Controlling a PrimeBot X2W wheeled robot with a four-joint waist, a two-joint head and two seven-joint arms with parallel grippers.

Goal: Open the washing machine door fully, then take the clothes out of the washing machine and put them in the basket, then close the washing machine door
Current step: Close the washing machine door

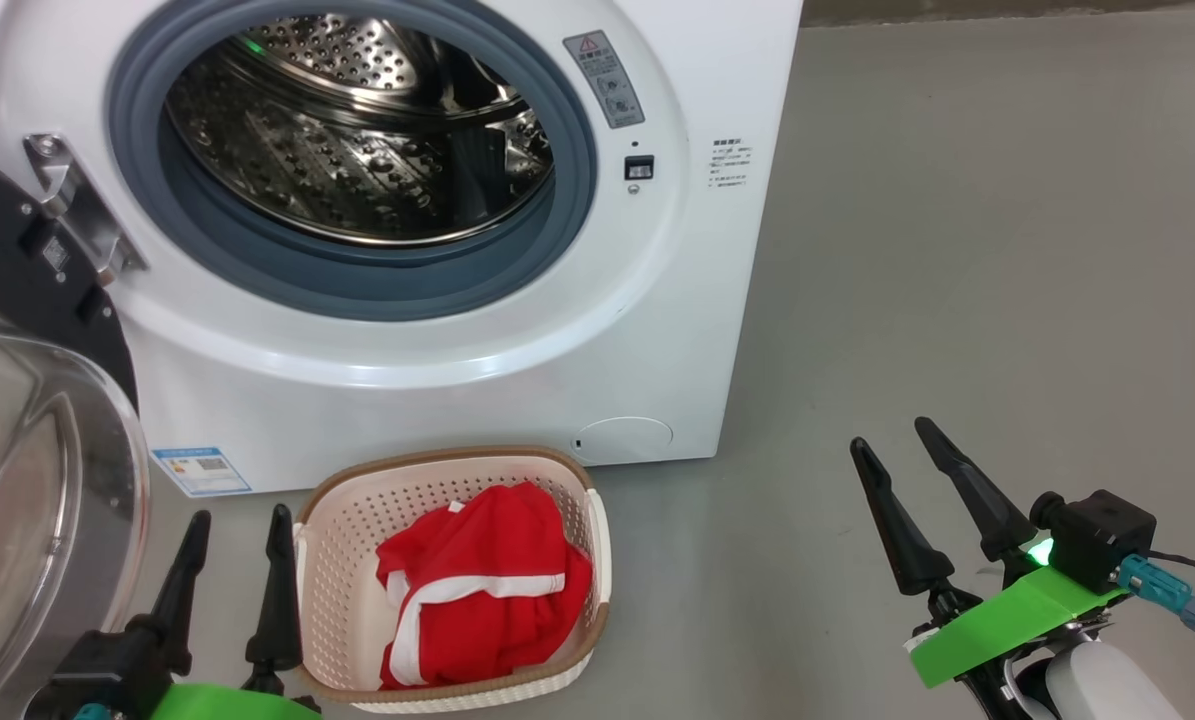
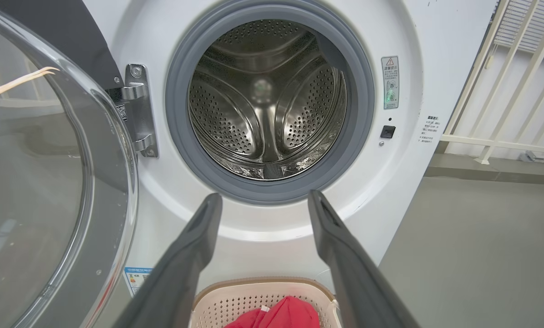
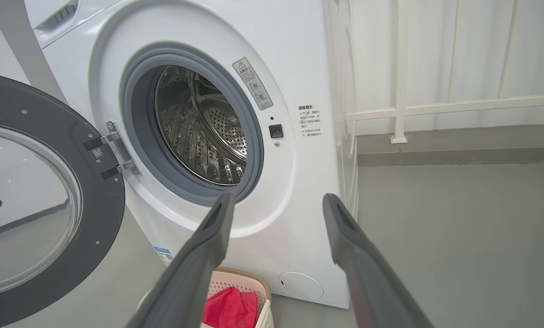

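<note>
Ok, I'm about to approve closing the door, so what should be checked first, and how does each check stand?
1. Drum free of clothes: ok, the visible steel is bare.
2. Red clothes inside the basket: ok.
3. Left hand open and empty: ok.
4. Right hand open and empty: ok.
5. Gasket free of trapped fabric: ok.
6. Basket outside the washing machine door's swing path: cannot tell.

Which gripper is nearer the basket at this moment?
Left. The left gripper stands close beside the left rim of the basket, fingers open. The right gripper, also open, is well off to the basket's right.
</note>
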